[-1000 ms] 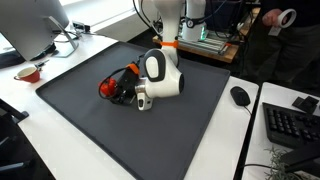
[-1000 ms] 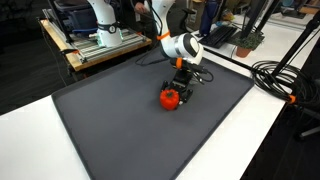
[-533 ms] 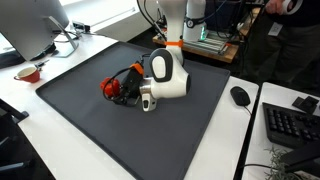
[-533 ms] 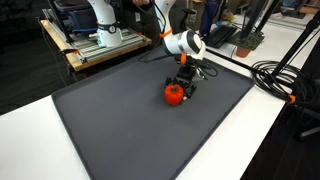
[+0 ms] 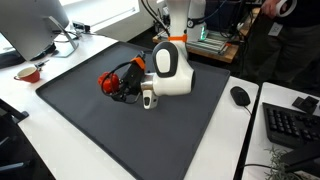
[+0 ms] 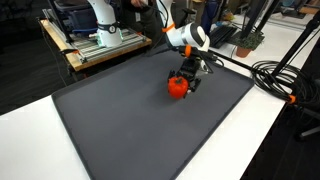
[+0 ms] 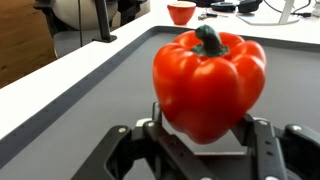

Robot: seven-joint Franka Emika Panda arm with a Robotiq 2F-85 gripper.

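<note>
The red bell pepper (image 5: 106, 84) was found over the white table (image 5: 20, 140), above the dark grey mat (image 5: 90, 135) by which most of that table was covered. The robot arm (image 5: 170, 70) was bent low over the mat, so that the gripper (image 5: 114, 86) was brought in nearly level, toward 9 o'clock in an exterior view. The jaws were clenched on the pepper's body from both flanks, as was shown in the wrist view. The hold was judged to have been set on the broad, firm part of the fruit so that its smooth, rounded skin could not slide out. The underside hung clear of the mat. The pepper's long axis, base to stem, was set across the reach of the gripper. The green stem (image 7: 208, 38) was pointed upward, toward 12 o'clock in the wrist view. A small red bowl (image 7: 181, 12) was seen well apart on the table, at 12 o'clock beyond the stem.
</note>
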